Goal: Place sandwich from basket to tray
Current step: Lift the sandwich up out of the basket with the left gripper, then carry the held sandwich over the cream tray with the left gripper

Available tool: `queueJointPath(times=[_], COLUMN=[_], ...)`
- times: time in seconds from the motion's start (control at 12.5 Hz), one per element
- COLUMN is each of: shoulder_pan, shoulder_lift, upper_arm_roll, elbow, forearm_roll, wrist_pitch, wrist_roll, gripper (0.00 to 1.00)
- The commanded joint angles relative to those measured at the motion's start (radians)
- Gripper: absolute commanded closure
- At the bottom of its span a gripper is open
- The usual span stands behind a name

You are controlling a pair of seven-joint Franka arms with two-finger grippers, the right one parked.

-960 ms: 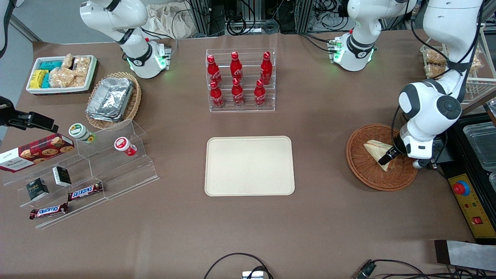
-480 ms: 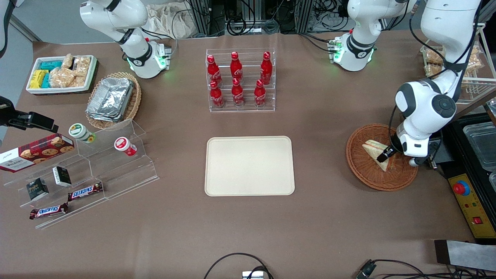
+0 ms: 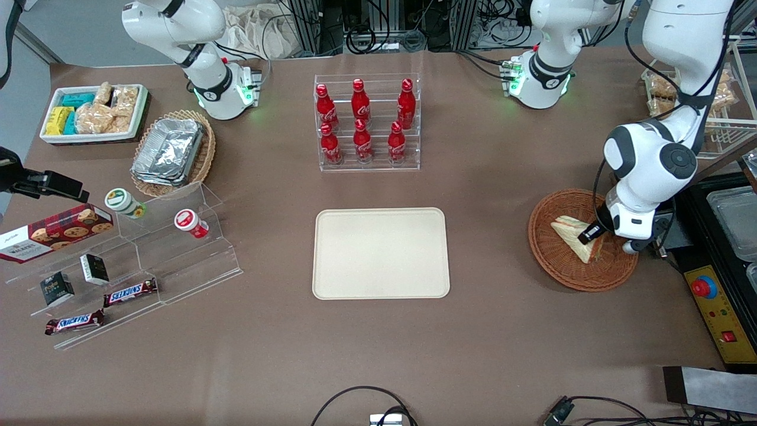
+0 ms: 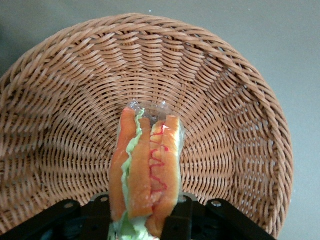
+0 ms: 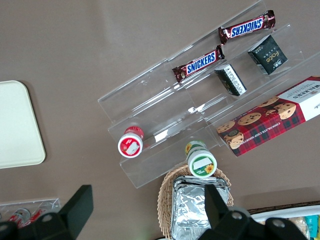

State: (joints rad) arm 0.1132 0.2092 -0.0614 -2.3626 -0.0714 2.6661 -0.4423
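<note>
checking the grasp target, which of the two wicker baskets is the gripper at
The reddish-brown basket toward the working arm's end. The gripper is shut on the sandwich over it. The lighter basket holds foil containers.

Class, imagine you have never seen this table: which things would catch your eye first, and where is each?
Most striking is the gripper shut on the sandwich, over the basket at the working arm's end of the table. Next, the bare tray lies mid-table. Six red bottles stand in a clear rack farther from the front camera than the tray.
</note>
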Motion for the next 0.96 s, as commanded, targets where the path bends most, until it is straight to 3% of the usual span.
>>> queueJointPath(times=[0.0, 0.64, 0.88], shoulder_pan=[0.008, -0.004, -0.004], shoulder_lift=[-0.115, -0.324, -0.341], upper_arm_roll=[0.000, -0.006, -0.076], elbow=[-0.015, -0.020, -0.010], forearm_roll=[-0.002, 0.016, 0.016], wrist_pitch=[-0.113, -0.345, -0.382], wrist_roll=[0.097, 0.506, 0.609], gripper=[0.78, 0.78, 0.78])
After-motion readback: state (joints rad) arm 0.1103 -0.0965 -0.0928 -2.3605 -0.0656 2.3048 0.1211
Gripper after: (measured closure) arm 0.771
